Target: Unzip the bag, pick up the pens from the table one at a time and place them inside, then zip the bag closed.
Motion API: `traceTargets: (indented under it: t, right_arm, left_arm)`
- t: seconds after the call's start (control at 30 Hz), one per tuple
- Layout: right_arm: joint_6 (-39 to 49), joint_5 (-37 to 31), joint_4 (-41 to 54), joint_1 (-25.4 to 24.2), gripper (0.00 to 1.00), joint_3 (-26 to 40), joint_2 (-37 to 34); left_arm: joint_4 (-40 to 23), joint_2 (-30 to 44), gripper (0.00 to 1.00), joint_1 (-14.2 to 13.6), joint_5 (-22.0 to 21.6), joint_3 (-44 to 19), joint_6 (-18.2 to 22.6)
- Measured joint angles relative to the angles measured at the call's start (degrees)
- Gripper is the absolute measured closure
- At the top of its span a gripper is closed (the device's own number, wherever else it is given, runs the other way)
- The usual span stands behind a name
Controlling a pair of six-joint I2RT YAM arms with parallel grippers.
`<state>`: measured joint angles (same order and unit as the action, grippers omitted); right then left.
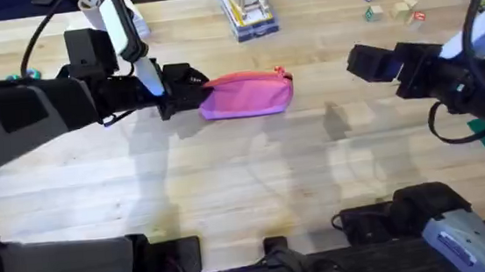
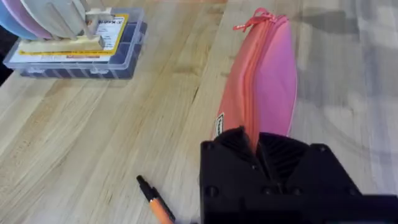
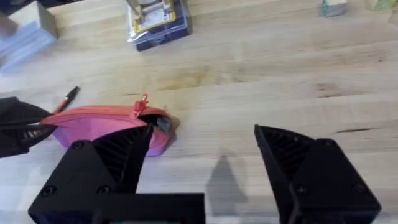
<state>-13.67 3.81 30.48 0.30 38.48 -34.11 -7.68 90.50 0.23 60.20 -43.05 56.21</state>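
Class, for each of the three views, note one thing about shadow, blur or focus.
Overhead: the left arm looms large and blurred, and soft shadows fall on the table. Left wrist: the bag is sharp. Right wrist: the right gripper casts a shadow between its open fingers.

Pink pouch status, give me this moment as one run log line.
bag: partly unzipped, flat on table | left gripper: shut on bag's end | right gripper: open, apart from bag | pen: on table beside bag

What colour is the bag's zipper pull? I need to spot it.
Red zipper pull, clearest in the right wrist view.
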Motion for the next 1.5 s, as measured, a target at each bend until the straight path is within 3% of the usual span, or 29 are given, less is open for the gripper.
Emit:
traceTargets:
  t: [0.23,0.47,0.87,1.5]
  right_arm:
    - [0.4,7.1,-0.8,0.0,0.003,0.0,-2.6]
    - [0.6,12.7,-6.0,3.2,0.003,0.9,-12.5]
    - [0.8,14.9,-15.6,10.2,0.004,8.9,-33.8]
    - [-1.8,17.0,-21.6,11.0,0.004,9.4,-47.2]
  left_arm:
    - [0.0,0.0,0.956,0.0,0.0,0.0,0.0]
    - [0.0,0.0,0.956,0.0,0.0,0.0,0.0]
    - [0.0,0.0,0.958,0.0,0.0,0.0,0.0]
    - [0.0,0.0,0.958,0.0,0.0,0.0,0.0]
